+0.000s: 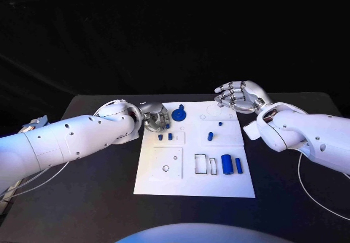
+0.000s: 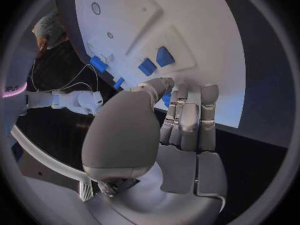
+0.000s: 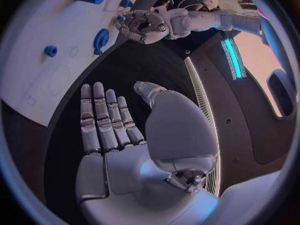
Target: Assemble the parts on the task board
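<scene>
1. White task board [image 1: 164,183] lying in the middle of the black table [image 1: 87,202], long side running near to far.
2. Blue parts scattered over it: a round knobbed piece [image 1: 179,114] at the far left, two small pegs [image 1: 165,136] just nearer, two more small pegs [image 1: 210,135] toward the far right, two cylinders [image 1: 232,164] lying side by side at the near right, beside a pair of empty rectangular slots [image 1: 205,164].
3. Left hand [image 1: 155,120] at the board's far left edge, fingers curled down close beside the round knobbed piece and above the two small pegs; a sliver of blue showing between the fingers [image 2: 181,112] in the left wrist view, but impossible to tell whether anything is actually pinched.
4. Right hand [image 1: 241,96] hovering off the board's far right corner, fingers [image 3: 103,117] straight, close together, holding nothing.
5. Likely risks: a small peg slipping or tipping if caught only at the fingertips; curled fingers nudging the neighbouring pegs or the round piece out of place; the board sliding on the smooth table under a sideways push, with no hand bracing it.
6. Table matte black, loose white cables [image 1: 44,174] trailing at the left; black backdrop behind.
</scene>
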Controlling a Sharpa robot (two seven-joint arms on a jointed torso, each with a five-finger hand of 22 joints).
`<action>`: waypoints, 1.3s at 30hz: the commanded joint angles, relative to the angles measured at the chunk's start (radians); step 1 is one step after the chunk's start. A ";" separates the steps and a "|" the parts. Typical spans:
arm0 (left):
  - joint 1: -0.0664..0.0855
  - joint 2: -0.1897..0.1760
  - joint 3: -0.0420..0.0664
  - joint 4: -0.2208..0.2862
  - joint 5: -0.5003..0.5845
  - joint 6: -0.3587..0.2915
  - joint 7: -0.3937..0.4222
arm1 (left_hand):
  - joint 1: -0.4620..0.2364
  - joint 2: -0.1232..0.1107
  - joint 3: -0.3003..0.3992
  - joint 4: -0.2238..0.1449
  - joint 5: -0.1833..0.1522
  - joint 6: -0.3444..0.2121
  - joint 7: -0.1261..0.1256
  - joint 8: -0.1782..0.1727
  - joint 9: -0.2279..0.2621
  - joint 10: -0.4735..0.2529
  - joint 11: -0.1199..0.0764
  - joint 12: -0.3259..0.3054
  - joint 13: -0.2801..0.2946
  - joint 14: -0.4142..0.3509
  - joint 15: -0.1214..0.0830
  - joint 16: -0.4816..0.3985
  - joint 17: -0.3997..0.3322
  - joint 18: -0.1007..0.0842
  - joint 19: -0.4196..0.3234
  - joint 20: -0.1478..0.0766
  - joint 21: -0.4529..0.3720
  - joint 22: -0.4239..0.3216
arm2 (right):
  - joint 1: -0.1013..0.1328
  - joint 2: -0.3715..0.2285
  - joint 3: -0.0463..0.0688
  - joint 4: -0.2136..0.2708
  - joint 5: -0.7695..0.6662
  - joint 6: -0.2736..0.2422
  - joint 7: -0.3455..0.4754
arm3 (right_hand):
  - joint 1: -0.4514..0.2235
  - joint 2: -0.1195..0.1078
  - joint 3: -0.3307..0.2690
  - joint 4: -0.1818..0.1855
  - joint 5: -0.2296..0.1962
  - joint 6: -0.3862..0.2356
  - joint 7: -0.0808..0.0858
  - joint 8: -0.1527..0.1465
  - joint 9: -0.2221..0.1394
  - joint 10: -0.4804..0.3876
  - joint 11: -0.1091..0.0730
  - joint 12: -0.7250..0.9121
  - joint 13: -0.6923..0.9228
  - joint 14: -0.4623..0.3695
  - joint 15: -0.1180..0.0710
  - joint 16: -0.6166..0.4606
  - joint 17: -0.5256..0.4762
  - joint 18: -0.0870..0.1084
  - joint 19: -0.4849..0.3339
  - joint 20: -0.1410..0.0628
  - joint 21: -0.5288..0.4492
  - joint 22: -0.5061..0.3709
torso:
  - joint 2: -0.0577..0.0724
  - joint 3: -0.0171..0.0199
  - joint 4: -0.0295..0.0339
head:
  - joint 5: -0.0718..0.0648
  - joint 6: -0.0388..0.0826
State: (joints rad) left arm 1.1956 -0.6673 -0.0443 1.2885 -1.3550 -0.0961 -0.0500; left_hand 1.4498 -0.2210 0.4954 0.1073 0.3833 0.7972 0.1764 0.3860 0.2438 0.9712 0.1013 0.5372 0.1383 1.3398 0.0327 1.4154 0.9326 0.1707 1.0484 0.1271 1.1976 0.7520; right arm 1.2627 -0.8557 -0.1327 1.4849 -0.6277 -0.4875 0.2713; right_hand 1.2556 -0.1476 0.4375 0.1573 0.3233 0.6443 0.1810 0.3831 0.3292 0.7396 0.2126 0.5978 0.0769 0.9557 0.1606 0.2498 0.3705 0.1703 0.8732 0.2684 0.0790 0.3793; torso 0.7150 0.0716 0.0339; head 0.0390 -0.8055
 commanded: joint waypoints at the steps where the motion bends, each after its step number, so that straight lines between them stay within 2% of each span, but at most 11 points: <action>1: 0.000 -0.003 0.000 0.003 0.003 0.000 -0.005 | -0.006 -0.004 0.000 -0.005 0.001 -0.012 0.001 -0.007 -0.002 -0.006 0.004 -0.008 0.000 -0.008 0.000 -0.005 -0.003 -0.006 -0.008 0.001 -0.008 -0.004 | -0.001 -0.001 0.000 -0.001 -0.001 0.011 0.006 | -0.005 0.006 -0.002 -0.001 0.006 -0.006 0.098 0.004 -0.001 -0.008 0.001 0.005 -0.001 0.005 -0.001 -0.006 -0.001 0.011 0.004 0.000 -0.005 -0.001 | 0.000 -0.0005 0.0004 | 0.000 0.000; 7: -0.001 -0.021 0.000 0.014 0.003 -0.006 -0.001 | -0.005 -0.013 0.000 -0.011 0.002 -0.029 0.002 -0.020 -0.008 -0.013 0.005 -0.015 0.000 -0.016 0.000 -0.008 -0.013 -0.003 -0.017 0.002 -0.016 -0.018 | -0.001 -0.002 0.000 -0.011 -0.007 0.017 0.003 | 0.000 0.006 -0.001 -0.006 0.006 -0.003 0.097 0.006 -0.002 -0.007 -0.001 0.006 -0.003 0.007 -0.002 -0.007 -0.001 0.011 0.006 -0.001 -0.005 -0.004 | 0.000 -0.0006 -0.0001 | -0.001 0.000; 11: -0.001 -0.048 0.010 0.027 0.027 -0.034 0.014 | -0.005 -0.015 0.004 -0.016 0.003 -0.024 0.007 -0.021 -0.008 -0.032 0.012 -0.027 -0.002 -0.049 0.006 -0.029 -0.076 0.005 -0.050 0.006 -0.041 -0.063 | -0.001 -0.005 0.000 -0.026 -0.037 0.030 -0.001 | 0.049 0.004 0.043 -0.057 -0.049 0.044 0.073 0.019 -0.009 0.033 -0.022 -0.003 -0.014 0.060 -0.024 0.001 0.003 0.013 0.049 -0.018 0.013 -0.011 | -0.002 -0.0018 -0.0009 | -0.010 0.006; 13: -0.001 -0.066 0.018 0.033 0.086 -0.054 0.030 | -0.006 -0.014 0.008 -0.019 0.003 -0.017 0.011 -0.021 -0.008 -0.050 0.020 -0.038 -0.006 -0.097 0.011 -0.063 -0.167 0.010 -0.074 0.010 -0.060 -0.094 | -0.001 -0.006 0.000 -0.034 -0.071 0.043 -0.010 | 0.061 -0.002 0.075 -0.081 -0.085 0.082 0.057 0.015 -0.020 0.077 -0.039 -0.033 -0.016 0.126 -0.047 0.021 0.013 0.013 0.098 -0.042 0.043 -0.001 | -0.003 -0.0017 -0.0014 | -0.014 0.009; 14: -0.001 -0.076 0.023 0.035 0.139 -0.066 0.042 | -0.007 -0.010 0.013 -0.021 0.003 -0.002 0.018 -0.016 -0.006 -0.071 0.028 -0.049 -0.010 -0.175 0.018 -0.125 -0.305 0.014 -0.100 0.015 -0.082 -0.119 | -0.001 -0.007 0.000 -0.038 -0.097 0.058 -0.023 | 0.066 -0.005 0.089 -0.097 -0.094 0.105 0.045 0.011 -0.026 0.109 -0.047 -0.055 -0.016 0.172 -0.063 0.037 0.023 0.011 0.133 -0.059 0.071 0.013 | -0.003 -0.0010 -0.0015 | -0.018 0.011; 19: 0.000 -0.129 0.043 0.051 0.451 -0.119 0.125 | -0.004 0.006 0.008 -0.035 -0.001 0.037 0.014 0.006 0.002 -0.042 0.021 -0.011 0.007 -0.228 0.012 -0.184 -0.408 0.016 -0.116 0.013 -0.102 -0.131 | 0.001 -0.012 0.001 -0.060 -0.275 0.167 -0.113 | 0.064 0.000 0.080 -0.145 -0.109 0.178 0.012 -0.021 -0.051 0.259 -0.097 -0.129 -0.011 0.431 -0.136 0.181 0.125 0.011 0.286 -0.140 0.262 0.144 | -0.006 -0.0024 -0.0002 | -0.045 0.026; 22: 0.001 -0.163 0.048 0.066 0.668 -0.135 0.210 | -0.013 0.011 0.004 -0.037 -0.001 0.033 0.015 0.004 0.000 -0.056 0.022 -0.004 0.010 -0.260 0.012 -0.234 -0.448 0.015 -0.132 0.011 -0.127 -0.146 | 0.002 -0.013 0.001 -0.067 -0.405 0.223 -0.170 | 0.059 -0.005 0.081 -0.168 -0.103 0.214 0.002 -0.046 -0.065 0.316 -0.112 -0.178 -0.008 0.485 -0.151 0.262 0.202 0.008 0.300 -0.162 0.353 0.223 | -0.008 -0.0037 -0.0008 | -0.059 0.033; 28: 0.000 -0.211 0.052 0.107 0.990 -0.070 0.363 | -0.034 0.016 -0.009 -0.040 -0.001 0.027 0.018 0.006 -0.001 -0.091 0.030 -0.002 0.010 -0.310 0.021 -0.318 -0.490 0.014 -0.169 0.020 -0.185 -0.179 | 0.006 -0.016 0.003 -0.053 -0.676 0.267 -0.286 | 0.025 -0.015 0.091 -0.188 -0.094 0.250 -0.004 -0.082 -0.079 0.336 -0.116 -0.255 -0.001 0.526 -0.155 0.550 0.436 0.007 0.296 -0.167 0.495 0.356 | -0.008 -0.0063 -0.0030 | -0.079 0.046; 32: -0.004 -0.236 0.053 0.148 1.191 0.009 0.430 | -0.051 0.021 -0.019 -0.038 0.000 0.041 0.006 0.013 0.002 -0.057 0.020 0.005 0.007 -0.341 0.017 -0.349 -0.505 0.014 -0.189 0.020 -0.221 -0.199 | 0.013 -0.019 0.005 -0.025 -0.837 0.285 -0.363 | -0.013 -0.046 0.078 -0.165 -0.105 0.248 -0.012 -0.101 -0.081 0.328 -0.118 -0.278 0.006 0.564 -0.155 0.869 0.709 -0.024 0.392 -0.164 0.739 0.562 | -0.007 -0.0090 -0.0025 | -0.091 0.056; 35: -0.009 -0.249 0.053 0.174 1.256 0.040 0.459 | -0.064 0.021 -0.022 -0.033 -0.002 0.043 0.004 0.011 0.001 -0.049 0.019 -0.010 -0.002 -0.352 0.018 -0.367 -0.514 0.014 -0.194 0.021 -0.243 -0.213 | 0.020 -0.021 0.005 -0.002 -0.908 0.302 -0.396 | -0.014 -0.054 0.079 -0.158 -0.110 0.256 -0.012 -0.104 -0.078 0.321 -0.115 -0.294 0.008 0.564 -0.151 0.960 0.783 -0.037 0.421 -0.161 0.830 0.642 | -0.007 -0.0131 -0.0015 | -0.098 0.061; 39: -0.013 -0.258 0.053 0.199 1.294 0.054 0.481 | -0.064 0.022 -0.022 -0.034 -0.002 0.044 0.004 0.010 0.001 -0.047 0.019 -0.012 -0.003 -0.352 0.018 -0.368 -0.515 0.014 -0.194 0.021 -0.245 -0.214 | 0.024 -0.022 0.006 0.025 -0.975 0.318 -0.419 | -0.005 -0.056 0.085 -0.158 -0.107 0.262 -0.013 -0.106 -0.076 0.317 -0.114 -0.304 0.007 0.564 -0.150 1.008 0.821 -0.044 0.433 -0.159 0.878 0.685 | -0.007 -0.0134 0.0005 | -0.102 0.062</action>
State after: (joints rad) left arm 1.1833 -0.9238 0.0082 1.4764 -0.2079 -0.1094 0.3469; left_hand 1.3933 -0.2012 0.4785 0.0717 0.3833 0.8388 0.1822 0.3952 0.2438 0.9138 0.1196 0.5304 0.1359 0.9931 0.0501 1.0521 0.4195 0.1705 0.8591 0.1484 0.9575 0.5387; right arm 1.2859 -0.8779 -0.1274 1.4992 -1.4411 -0.2224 -0.0728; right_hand 1.2450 -0.1951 0.5167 -0.0033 0.2187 0.8991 0.1661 0.2821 0.2523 1.0647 0.0984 0.2987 0.0844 1.4619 0.0055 1.2501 1.1857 0.1466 1.2985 0.1111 0.9497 1.0579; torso 0.7075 0.0606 0.0323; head -0.0593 -0.7453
